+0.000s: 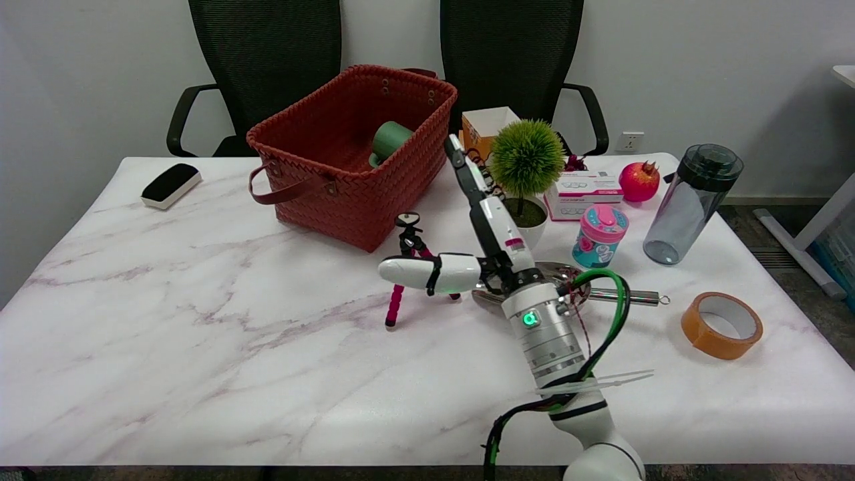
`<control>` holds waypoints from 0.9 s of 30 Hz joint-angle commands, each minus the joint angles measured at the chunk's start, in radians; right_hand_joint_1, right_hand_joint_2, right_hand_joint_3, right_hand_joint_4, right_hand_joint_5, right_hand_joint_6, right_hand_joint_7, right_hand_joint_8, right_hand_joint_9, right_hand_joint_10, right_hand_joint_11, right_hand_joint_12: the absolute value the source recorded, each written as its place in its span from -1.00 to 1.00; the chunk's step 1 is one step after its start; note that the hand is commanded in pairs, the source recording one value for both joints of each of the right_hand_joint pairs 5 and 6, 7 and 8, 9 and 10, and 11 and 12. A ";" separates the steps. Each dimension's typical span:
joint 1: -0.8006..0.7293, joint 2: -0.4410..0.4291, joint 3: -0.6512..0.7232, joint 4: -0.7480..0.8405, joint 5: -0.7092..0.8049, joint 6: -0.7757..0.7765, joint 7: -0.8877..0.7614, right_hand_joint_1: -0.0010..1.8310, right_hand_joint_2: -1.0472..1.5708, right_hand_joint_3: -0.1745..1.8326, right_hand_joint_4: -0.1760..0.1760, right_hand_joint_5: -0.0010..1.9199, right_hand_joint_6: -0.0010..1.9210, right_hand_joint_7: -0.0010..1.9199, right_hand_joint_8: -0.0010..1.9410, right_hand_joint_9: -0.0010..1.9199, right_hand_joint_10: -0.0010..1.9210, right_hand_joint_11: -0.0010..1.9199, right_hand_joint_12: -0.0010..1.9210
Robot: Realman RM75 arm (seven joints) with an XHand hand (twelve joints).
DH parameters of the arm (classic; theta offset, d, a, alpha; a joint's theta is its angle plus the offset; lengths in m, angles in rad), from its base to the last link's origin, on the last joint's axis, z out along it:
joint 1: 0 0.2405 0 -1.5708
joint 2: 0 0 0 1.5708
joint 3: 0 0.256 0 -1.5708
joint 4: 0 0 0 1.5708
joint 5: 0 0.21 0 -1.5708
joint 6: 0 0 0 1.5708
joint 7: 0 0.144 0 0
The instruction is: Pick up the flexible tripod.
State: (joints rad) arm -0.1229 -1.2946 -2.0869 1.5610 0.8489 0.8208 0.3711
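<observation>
The flexible tripod (409,239) stands upright on the marble table (200,347), just in front of the red basket. It has a black head and pink-and-black bendy legs; one pink leg reaches down to the left. My right hand (491,248) comes in from the lower right and sits just right of the tripod. Its fingers (467,177) stretch up and away, and its white thumb (427,272) sticks out to the left across the tripod's legs, hiding their middle. Nothing is gripped in the hand. Whether the thumb touches the legs cannot be told.
A red woven basket (347,194) with a green mug (389,140) inside stands behind the tripod. Right of the hand are a potted green plant (526,160), a pink-lidded cup (599,235), a grey bottle (691,204) and an orange tape roll (721,325). A metal ladle (621,296) lies under the wrist.
</observation>
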 commanded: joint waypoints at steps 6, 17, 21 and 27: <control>0.097 -0.077 -0.055 -0.167 0.144 -0.046 -0.050 -0.18 0.03 -0.70 0.00 -1.00 -1.00 -1.00 -1.00 -1.00 -1.00 -1.00 -1.00; 0.170 -0.069 -0.049 -0.264 0.182 -0.051 -0.079 -0.09 -0.10 -0.63 0.00 -1.00 -1.00 -1.00 -1.00 -1.00 -1.00 -1.00 -1.00; 0.186 -0.062 -0.048 -0.282 0.224 -0.051 -0.126 -0.04 -0.15 -0.57 0.00 -1.00 -1.00 -1.00 -1.00 -1.00 -1.00 -1.00 -1.00; 0.195 -0.047 -0.036 -0.304 0.227 -0.051 -0.131 0.00 -0.21 -0.51 0.00 -1.00 -1.00 -0.96 -0.96 -1.00 -1.00 -1.00 -1.00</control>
State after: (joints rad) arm 0.0117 -1.3570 -2.1313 1.3493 1.0132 0.7762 0.2932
